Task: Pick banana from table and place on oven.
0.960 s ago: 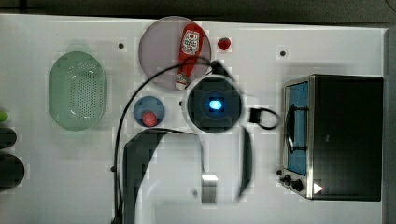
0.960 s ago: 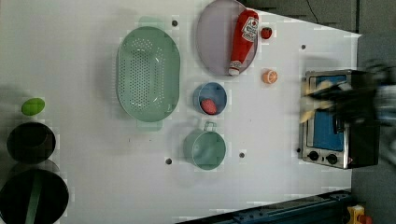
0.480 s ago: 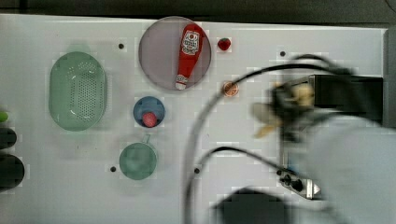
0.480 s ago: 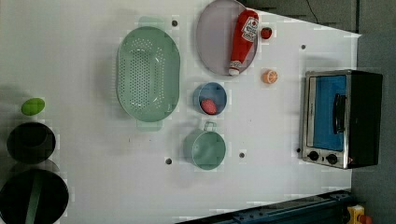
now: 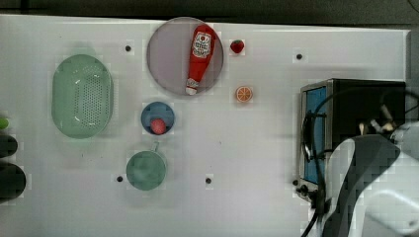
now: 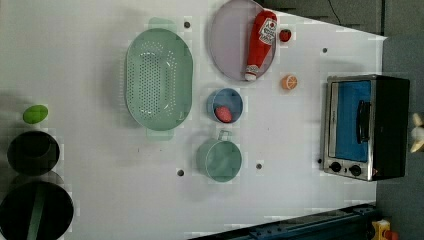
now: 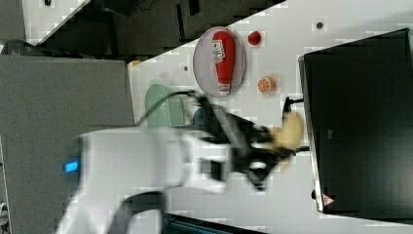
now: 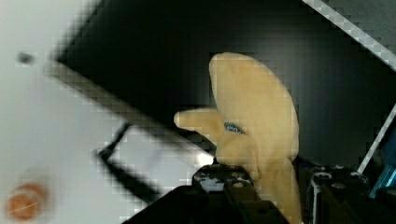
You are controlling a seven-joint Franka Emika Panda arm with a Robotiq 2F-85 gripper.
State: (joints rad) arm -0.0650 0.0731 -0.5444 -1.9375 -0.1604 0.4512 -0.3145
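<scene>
Pale-yellow with cream flesh and splayed peel flaps, the banana (image 8: 254, 126) sits clamped between the jaws of the gripper (image 8: 268, 179), which we see closed on its lower end; it is off the table (image 5: 257, 148) and held in the air. In the wrist view it hangs over the black top of the oven (image 5: 368, 106), near the front edge above the door; in the right view it (image 7: 287, 131) shows at the oven's (image 7: 360, 122) front edge. We judge the carry step nearly done, placement not yet. Next move, as we read it: lower onto the flat top, well inside the edge, then open. Soft, curved toy; it may roll on release.
</scene>
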